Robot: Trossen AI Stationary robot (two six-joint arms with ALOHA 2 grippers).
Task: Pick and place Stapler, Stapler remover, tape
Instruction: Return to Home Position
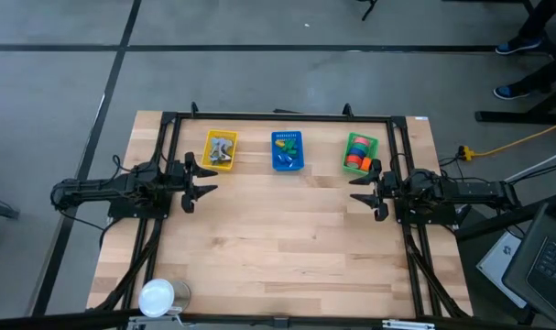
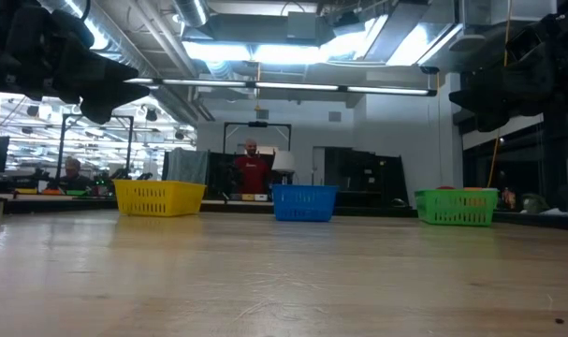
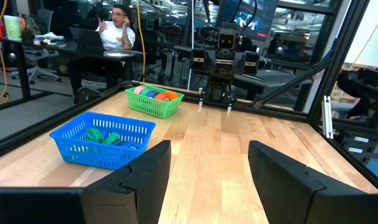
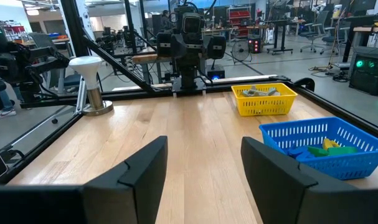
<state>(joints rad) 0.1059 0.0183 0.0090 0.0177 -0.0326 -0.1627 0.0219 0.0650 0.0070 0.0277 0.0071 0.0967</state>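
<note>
The tape [image 1: 356, 158], small round rolls in orange, red, green and pink, lay heaped together in the green basket [image 1: 361, 137] on the right side of the table. The staplers [image 1: 289, 144], small green pieces with a yellow one among them, lay jumbled in the blue basket [image 1: 288, 169] in the middle. The stapler removers [image 1: 222, 148], greyish, sat piled in the yellow basket [image 1: 221, 169] on the left.

Along the far edge of the table [image 1: 287, 247] we find three baskets in a row, well apart. The left basket [image 2: 158, 198] holds staple removers [image 1: 223, 147], the middle basket [image 2: 304, 202] holds staplers [image 1: 289, 145], and the right basket [image 2: 457, 207] holds tape rolls [image 1: 357, 156]. The left gripper [image 1: 209, 181] hangs at the table's left side, just nearer than the left basket. The right gripper [image 1: 358, 189] hangs at the right side, just nearer than the right basket. A round-topped stand [image 1: 157, 296] sits at the near left corner.
</note>
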